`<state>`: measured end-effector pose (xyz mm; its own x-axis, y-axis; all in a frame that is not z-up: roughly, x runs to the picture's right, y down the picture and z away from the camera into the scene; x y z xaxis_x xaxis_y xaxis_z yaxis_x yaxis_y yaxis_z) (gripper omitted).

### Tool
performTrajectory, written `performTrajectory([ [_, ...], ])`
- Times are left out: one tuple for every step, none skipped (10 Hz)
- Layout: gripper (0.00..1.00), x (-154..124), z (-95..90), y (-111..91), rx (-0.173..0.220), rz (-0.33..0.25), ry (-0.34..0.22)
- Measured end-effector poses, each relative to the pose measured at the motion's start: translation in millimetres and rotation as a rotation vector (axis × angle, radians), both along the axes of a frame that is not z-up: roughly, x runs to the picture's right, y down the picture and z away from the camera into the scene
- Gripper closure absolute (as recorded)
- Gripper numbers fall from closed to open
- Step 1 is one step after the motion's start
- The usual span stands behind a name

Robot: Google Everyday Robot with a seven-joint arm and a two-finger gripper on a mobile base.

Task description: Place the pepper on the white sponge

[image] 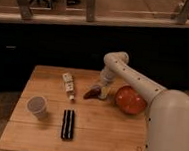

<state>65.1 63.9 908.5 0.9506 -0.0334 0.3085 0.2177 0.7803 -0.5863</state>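
Observation:
A dark red pepper (91, 93) lies on the wooden table (107, 136), near its middle back. My gripper (103, 92) hangs down from the white arm right beside the pepper, at its right end and touching or almost touching it. A white oblong thing (68, 85) lies to the left of the pepper, about a hand's width away; I cannot tell whether it is the white sponge.
An orange-red round bowl (131, 99) sits just right of the gripper, under the arm. A grey cup (36, 106) stands at the front left. A black flat bar (68, 123) lies at the front middle. A dark wall runs behind the table.

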Motion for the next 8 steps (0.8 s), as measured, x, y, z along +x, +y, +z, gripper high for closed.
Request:
performTrajectory([
  [0.2,2,-1.1,0,-0.003,-0.002,-0.003],
  [0.2,3,-1.6,-2,-0.002,0.0,-0.006],
  [0.2,3,-1.9,-3,-0.001,0.001,-0.009],
  [0.2,3,-2.6,-5,0.002,0.003,-0.015],
  [0.2,5,-3.3,-8,0.006,0.005,-0.018],
  [0.2,6,-3.8,-11,0.009,0.006,-0.023],
  [0.2,7,-4.7,-12,0.009,0.005,-0.025],
  [0.2,8,-5.2,-13,0.01,0.006,-0.027],
])
